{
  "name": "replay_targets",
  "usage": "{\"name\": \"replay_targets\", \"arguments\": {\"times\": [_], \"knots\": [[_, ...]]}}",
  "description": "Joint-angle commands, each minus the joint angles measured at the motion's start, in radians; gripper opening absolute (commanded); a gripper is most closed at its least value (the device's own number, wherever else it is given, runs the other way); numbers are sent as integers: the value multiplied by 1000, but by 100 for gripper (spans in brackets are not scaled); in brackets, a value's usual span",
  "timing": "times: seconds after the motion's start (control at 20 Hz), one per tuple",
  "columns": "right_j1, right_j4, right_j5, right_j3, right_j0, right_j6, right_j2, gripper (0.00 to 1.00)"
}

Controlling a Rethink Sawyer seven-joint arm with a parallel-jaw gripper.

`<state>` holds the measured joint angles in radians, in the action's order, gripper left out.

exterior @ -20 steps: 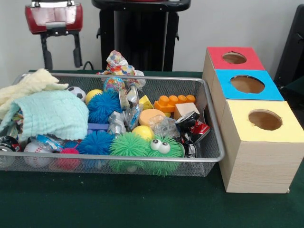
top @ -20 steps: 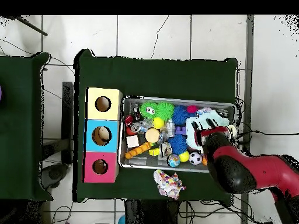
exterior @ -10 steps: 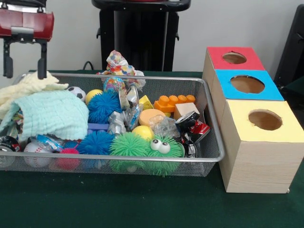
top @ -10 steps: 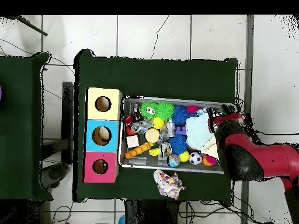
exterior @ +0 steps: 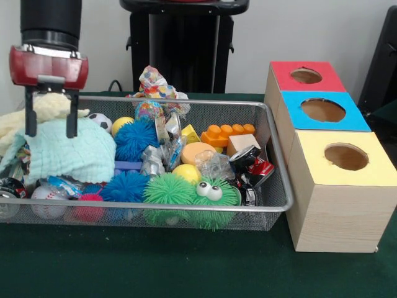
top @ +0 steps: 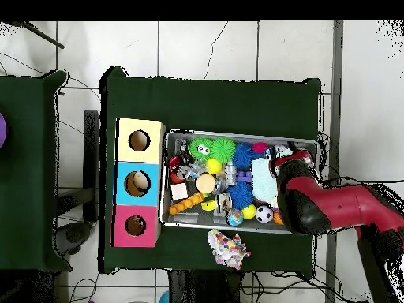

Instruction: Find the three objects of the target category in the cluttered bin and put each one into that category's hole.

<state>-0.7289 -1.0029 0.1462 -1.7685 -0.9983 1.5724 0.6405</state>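
wire mesh bin (exterior: 186,214) on the dark green table cloth (exterior: 155,267), packed with clutter. the target category is not shown by the pictures, so which three things count cannot be told.

red and black gripper (exterior: 49,131) hangs over the bin's end farthest from the hole boxes, its two black fingers (exterior: 29,112) spread apart, nothing between them, tips at the top of the folded pale mint knitted cloth (exterior: 68,152). whether they touch it cannot be told. just behind the gripper lies a cream fuzzy cloth (exterior: 25,115) draped over the bin rim.

beside the gripper toward the boxes: small soccer-pattern ball (exterior: 99,121), yellow ball (exterior: 121,124), spiky blue pom ball (exterior: 136,138). below it at the front wall: a white baseball (exterior: 46,194) and a second blue spiky ball (exterior: 124,186). farther along: green furry toy with googly eyes (exterior: 208,192), orange plastic building brick (exterior: 226,135), a plain wooden cube (exterior: 242,144).

well apart from the gripper, touching the bin's other end, a row of wooden boxes with round holes: yellow-topped box (exterior: 344,158), blue-topped box (exterior: 322,112), red-topped box (exterior: 305,76).

crumpled multicoloured wrapper (top: 229,246) lies on the cloth outside the bin.
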Motion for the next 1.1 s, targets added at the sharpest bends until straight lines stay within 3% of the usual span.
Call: {"name": "replay_targets", "arguments": {"times": [0.05, 0.4, 0.7, 1.1], "knots": [[99, -32, -83, 56, 69, 180, -175, 100], [169, 37, -147, 34, 92, 186, -231, 100], [268, 1, -194, 85, 137, 145, -328, 100], [322, -18, -155, 87, 88, 81, -320, 100]]}}
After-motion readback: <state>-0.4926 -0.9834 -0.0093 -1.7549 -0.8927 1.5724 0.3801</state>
